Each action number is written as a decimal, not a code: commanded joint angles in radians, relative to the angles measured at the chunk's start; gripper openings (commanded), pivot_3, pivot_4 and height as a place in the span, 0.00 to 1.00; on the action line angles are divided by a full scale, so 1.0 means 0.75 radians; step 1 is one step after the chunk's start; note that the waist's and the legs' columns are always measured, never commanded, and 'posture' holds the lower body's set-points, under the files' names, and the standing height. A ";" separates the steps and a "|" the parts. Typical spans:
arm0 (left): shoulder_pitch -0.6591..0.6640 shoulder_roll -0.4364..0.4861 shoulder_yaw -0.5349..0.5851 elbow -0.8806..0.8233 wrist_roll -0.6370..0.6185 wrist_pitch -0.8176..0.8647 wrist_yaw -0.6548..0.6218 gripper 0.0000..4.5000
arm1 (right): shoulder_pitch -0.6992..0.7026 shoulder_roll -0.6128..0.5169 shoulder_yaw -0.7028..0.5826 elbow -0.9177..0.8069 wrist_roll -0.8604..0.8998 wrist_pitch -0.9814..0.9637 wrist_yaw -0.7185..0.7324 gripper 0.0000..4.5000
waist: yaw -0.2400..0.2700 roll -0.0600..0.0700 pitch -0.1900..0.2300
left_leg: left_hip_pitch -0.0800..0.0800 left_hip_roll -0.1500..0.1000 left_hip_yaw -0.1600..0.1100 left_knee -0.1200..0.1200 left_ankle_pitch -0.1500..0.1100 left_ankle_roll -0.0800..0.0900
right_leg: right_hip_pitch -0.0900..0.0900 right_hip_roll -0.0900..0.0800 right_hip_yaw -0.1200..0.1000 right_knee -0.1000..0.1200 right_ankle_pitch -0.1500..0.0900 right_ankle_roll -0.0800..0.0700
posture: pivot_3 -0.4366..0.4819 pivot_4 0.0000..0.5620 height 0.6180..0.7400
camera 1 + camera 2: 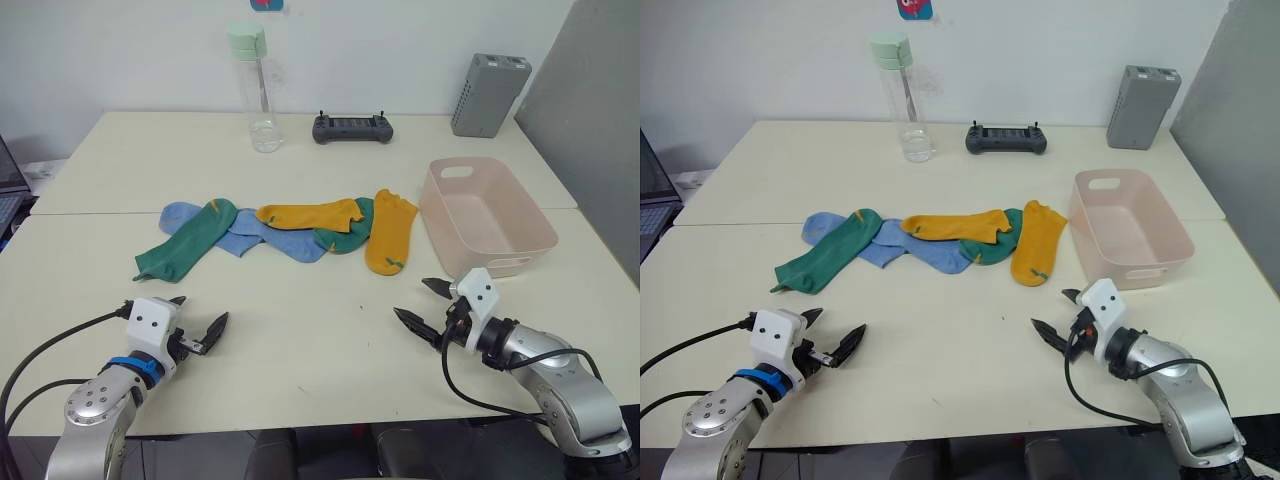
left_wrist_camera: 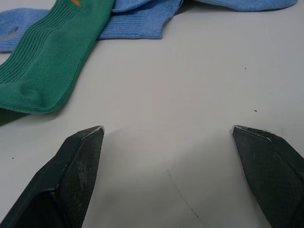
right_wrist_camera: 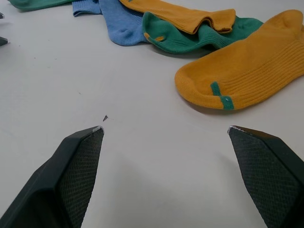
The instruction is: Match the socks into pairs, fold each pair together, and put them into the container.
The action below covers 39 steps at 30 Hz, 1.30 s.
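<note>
Across the middle of the desk [image 1: 300, 330], a tangled row of socks: green sock [image 1: 187, 245] at the left end lying over a blue sock [image 1: 178, 214], second blue sock [image 1: 285, 240] running under a yellow sock [image 1: 310, 213], second green sock [image 1: 345, 235] tucked beneath that, and another yellow sock [image 1: 390, 232] at the right end, nearest the container [image 1: 487, 215]. No pairs matched yet, nothing folded.

Down by the near edge, left gripper [image 1: 198, 322] hovering low with fingers spread wide, holding nothing, just short of the green sock. Right gripper [image 1: 424, 304] likewise splayed and holding nothing, aimed at the right-hand yellow sock, with the container just beyond.

Plenty to go wrong from here, by the look of it. Overlapping fabric the big worry: pinching one layer likely to drag its neighbour along, so a green could come up with a blue clinging. Grabbing too shallow on soft knit, and a slip back to the desk. Pulling the middle yellow could scatter what lies beneath it.

Container check: pale pink tub near the right edge, sitting upright, nothing inside it. Along the far edge, well apart from the action, a clear bottle [image 1: 255, 90], a black controller [image 1: 352, 128], and a grey box [image 1: 488, 95].
</note>
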 commanded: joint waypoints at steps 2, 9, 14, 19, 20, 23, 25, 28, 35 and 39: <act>-0.002 0.008 0.013 -0.027 -0.001 -0.025 0.003 1.00 | -0.019 -0.010 -0.016 -0.074 0.011 0.004 -0.014 1.00 | 0.000 0.000 0.000 | 0.000 0.000 0.000 0.000 0.000 0.000 | 0.000 0.000 0.000 0.000 0.000 0.000 | 0.48 0.27 1.00; 0.000 0.004 0.010 -0.034 0.001 -0.034 0.006 1.00 | -0.013 -0.009 -0.018 -0.076 0.011 0.001 -0.017 1.00 | 0.000 0.000 0.000 | 0.000 0.000 0.000 0.000 0.000 0.000 | 0.000 0.000 0.000 0.000 0.000 0.000 | 0.48 0.27 1.00; 0.003 0.003 0.009 -0.034 -0.004 -0.042 0.000 1.00 | -0.003 -0.009 -0.022 -0.074 0.017 0.001 -0.015 1.00 | 0.000 0.000 0.000 | 0.000 0.000 0.000 0.000 0.000 0.000 | 0.000 0.000 0.000 0.000 0.000 0.000 | 0.48 0.27 1.00; 0.005 0.000 0.004 -0.035 -0.001 -0.048 0.004 1.00 | 0.024 0.006 -0.021 -0.061 0.032 0.017 -0.020 1.00 | 0.000 0.000 0.000 | 0.000 0.000 0.000 0.000 0.000 0.000 | 0.001 0.000 0.000 0.000 0.000 0.000 | 0.48 0.27 1.00; 0.006 -0.002 0.002 -0.035 0.002 -0.051 0.006 1.00 | 0.035 0.011 -0.022 -0.056 0.031 0.013 -0.024 1.00 | 0.000 0.000 0.000 | 0.000 0.000 0.000 0.000 0.000 0.000 | 0.001 0.000 0.000 0.000 0.000 0.000 | 0.48 0.27 1.00; 0.010 -0.006 0.003 -0.038 0.003 -0.052 0.012 1.00 | 0.055 0.017 -0.027 -0.040 0.025 0.000 -0.027 1.00 | 0.000 0.000 0.000 | 0.000 0.000 0.000 0.000 0.000 0.000 | 0.003 0.000 0.000 0.000 0.000 0.000 | 0.48 0.27 1.00; 0.015 -0.010 0.003 -0.043 0.002 -0.052 0.014 1.00 | 0.059 0.027 -0.034 -0.030 0.030 0.002 -0.038 1.00 | 0.000 0.000 0.000 | 0.000 0.000 0.000 0.000 0.000 0.000 | 0.003 0.000 0.000 0.000 0.000 0.000 | 0.48 0.27 1.00; 0.022 -0.013 0.001 -0.047 0.004 -0.057 0.014 1.00 | 0.079 0.011 -0.003 -0.019 -0.009 -0.039 -0.018 1.00 | 0.000 -0.001 -0.001 | 0.000 0.000 0.000 0.001 0.000 0.000 | 0.004 0.000 0.000 0.000 0.000 0.000 | 0.48 0.27 1.00; 0.029 -0.031 0.017 -0.057 -0.025 -0.056 0.011 1.00 | 0.040 0.055 -0.007 -0.018 0.030 -0.083 -0.005 1.00 | -0.001 -0.001 -0.001 | 0.000 0.000 0.000 0.001 0.000 0.000 | 0.004 0.000 0.000 0.000 0.000 0.000 | 0.48 0.27 1.00; 0.029 -0.073 0.063 -0.054 -0.063 -0.067 0.044 1.00 | -0.064 0.062 0.046 -0.026 0.019 -0.081 0.023 1.00 | -0.002 -0.001 -0.001 | 0.000 0.000 0.000 0.001 0.000 0.000 | 0.004 0.000 0.000 0.000 0.000 0.000 | 0.48 0.27 1.00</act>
